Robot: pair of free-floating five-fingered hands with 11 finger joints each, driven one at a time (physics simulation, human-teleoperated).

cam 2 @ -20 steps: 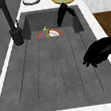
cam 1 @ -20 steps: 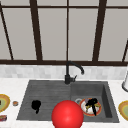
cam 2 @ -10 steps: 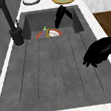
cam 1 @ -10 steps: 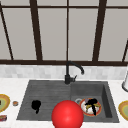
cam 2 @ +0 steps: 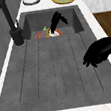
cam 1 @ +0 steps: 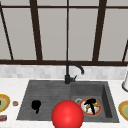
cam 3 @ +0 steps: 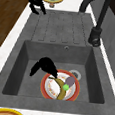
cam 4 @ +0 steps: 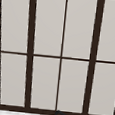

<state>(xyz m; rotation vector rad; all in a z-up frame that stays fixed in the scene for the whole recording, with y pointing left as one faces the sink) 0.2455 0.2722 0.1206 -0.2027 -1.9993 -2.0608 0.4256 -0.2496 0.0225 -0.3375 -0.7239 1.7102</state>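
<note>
A red-rimmed plate (cam 3: 73,94) lies on the floor of the sink basin (cam 3: 28,53), carrying a banana (cam 3: 59,90) and a purple vegetable with a green tip (cam 3: 70,81). My right hand (cam 3: 45,65) is down in the basin at the plate's edge, fingers spread and reaching onto the plate; it also shows over the plate in the front view (cam 1: 90,103) and the left side view (cam 2: 56,20). My left hand (cam 1: 36,106) hovers over the drainboard (cam 1: 50,92) near its front edge, fingers relaxed and drooping, holding nothing (cam 2: 101,51).
A black faucet (cam 1: 68,72) stands behind the sink's middle. A red ball (cam 1: 67,115) sits at the front edge. Yellow plates lie on the counter at left (cam 1: 3,102) and right (cam 1: 123,108). A white container (cam 1: 125,83) stands at the back right.
</note>
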